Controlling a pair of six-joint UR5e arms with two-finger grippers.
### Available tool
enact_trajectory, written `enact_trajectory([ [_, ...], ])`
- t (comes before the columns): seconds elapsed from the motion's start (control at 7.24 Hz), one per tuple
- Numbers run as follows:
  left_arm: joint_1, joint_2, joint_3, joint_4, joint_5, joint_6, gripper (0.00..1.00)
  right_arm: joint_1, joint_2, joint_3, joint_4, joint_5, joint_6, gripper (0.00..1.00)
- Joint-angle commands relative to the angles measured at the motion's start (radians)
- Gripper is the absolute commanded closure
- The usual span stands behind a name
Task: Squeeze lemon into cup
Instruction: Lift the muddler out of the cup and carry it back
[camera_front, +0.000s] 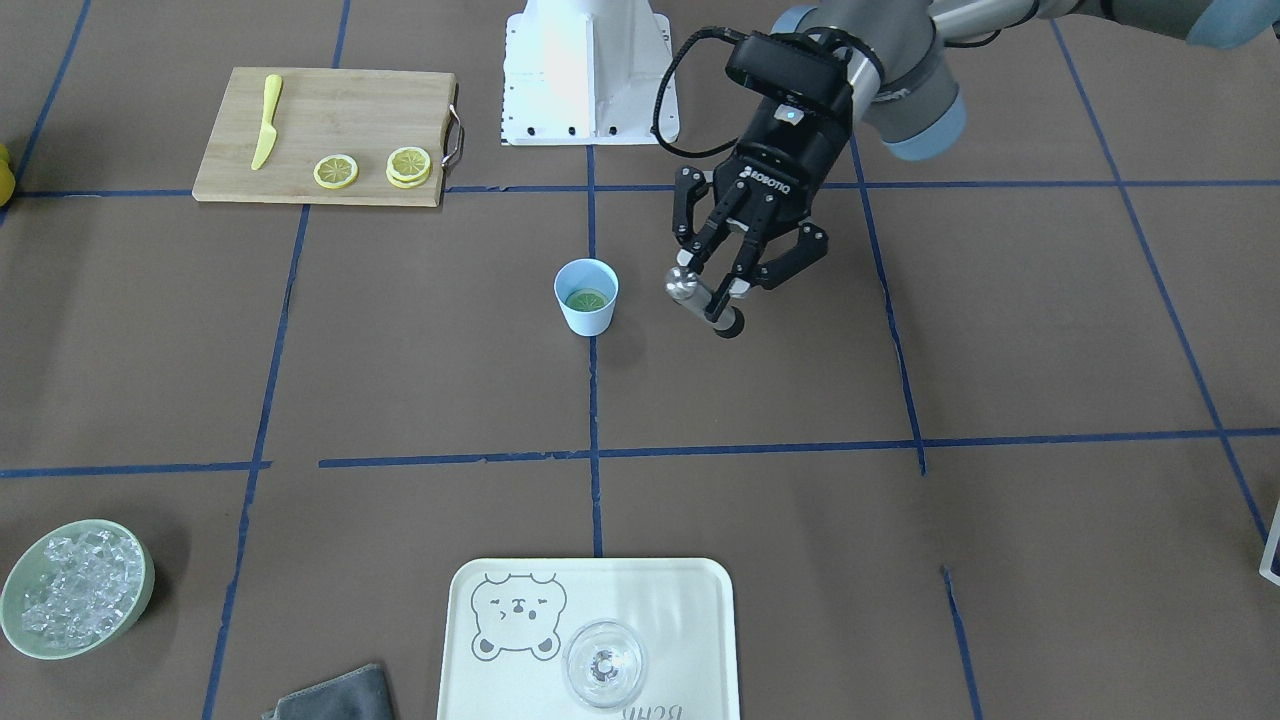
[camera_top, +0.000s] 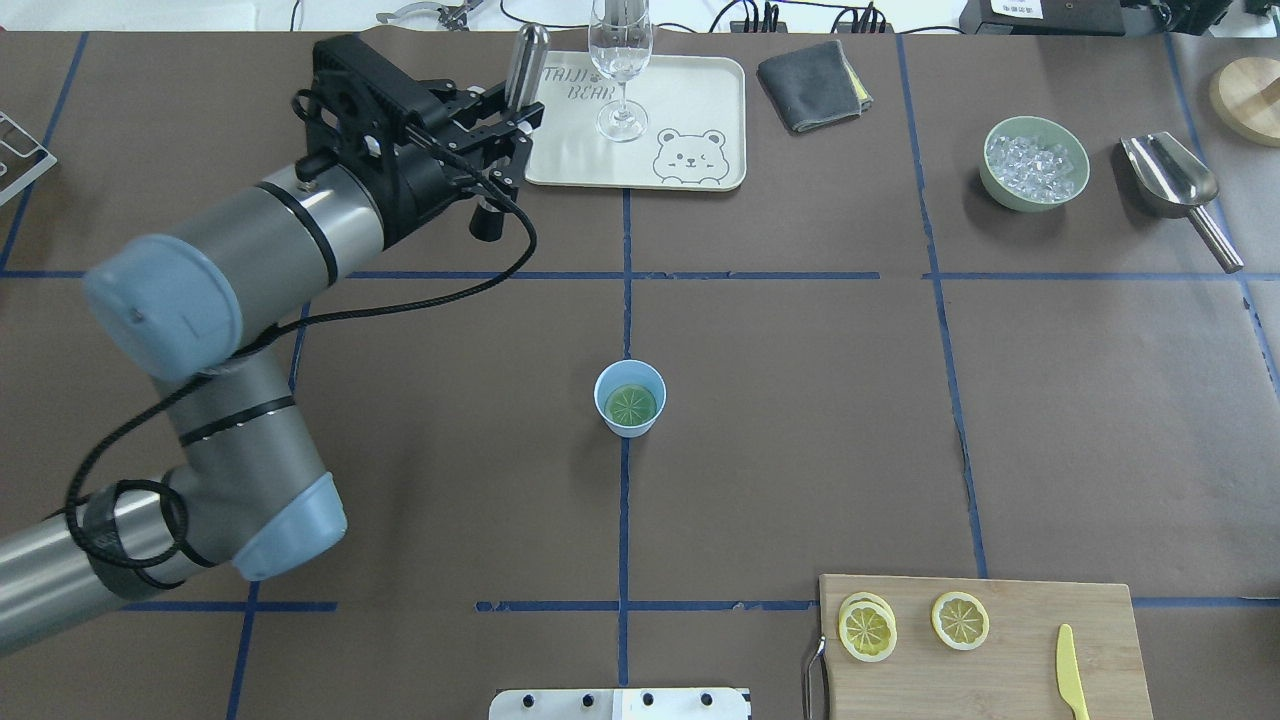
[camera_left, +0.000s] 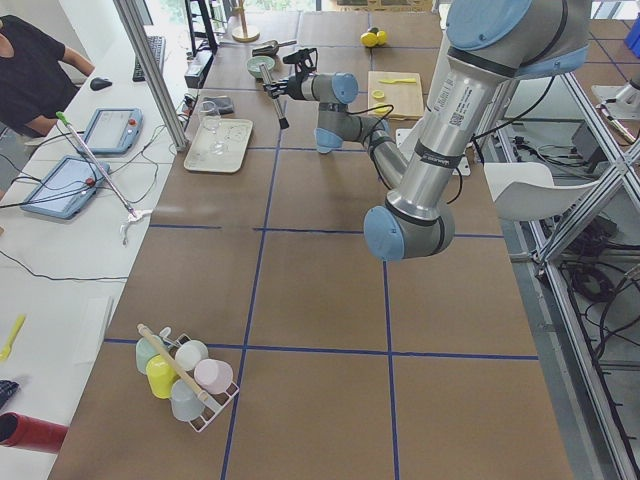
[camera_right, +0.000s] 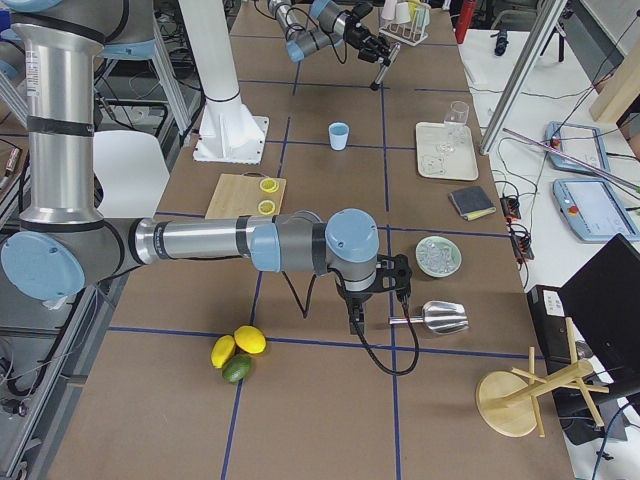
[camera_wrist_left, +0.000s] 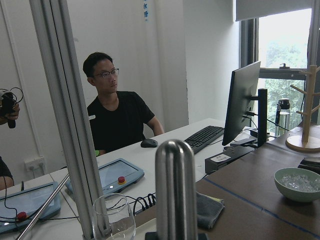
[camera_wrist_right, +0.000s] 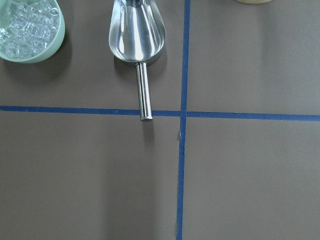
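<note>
Just in front of the robot, nearer than the cup (camera_top: 630, 398) and to its right, a wooden cutting board (camera_top: 1000, 660) carries spare lemon slices (camera_top: 960, 620) and a yellow knife (camera_top: 1071, 686); at the middle of the desk (camera_top: 800, 450) stands the small light-blue cup, upright and alone, with the lemon (camera_top: 631, 404) lying flat inside it; beyond the cup and to its left, raised off the desk, the left gripper (camera_front: 712, 292) has its fingers clenched on a steel muddler (camera_top: 527, 62), near upright, black tip lowest, well apart from the cup; farther beyond the cup sit a bear tray (camera_top: 690, 90) with a clear glass (camera_top: 620, 45), then, rightward, a green bowl (camera_top: 1030, 204) of ice and a metal scoop (camera_top: 1165, 170); the right gripper (camera_right: 390, 290) hovers near that scoop, and its fingers are released. Pressing the slice looks like the step in hand; next, the muddler needs centring over the cup's mouth, then a straight, gentle descent, since nothing steadies the cup.
</note>
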Motion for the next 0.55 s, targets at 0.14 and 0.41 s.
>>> enact_trajectory([
  [0.14, -0.126, 0.1, -0.253, 0.413, -0.378, -0.149, 1.0, 0.0, -0.004, 0.002, 0.0, 0.014, 0.0, 0.0],
  [0.41, -0.171, 0.142, -0.243, 0.549, -0.682, -0.152, 1.0, 0.0, -0.016, -0.001, -0.003, 0.014, 0.0, 0.0],
])
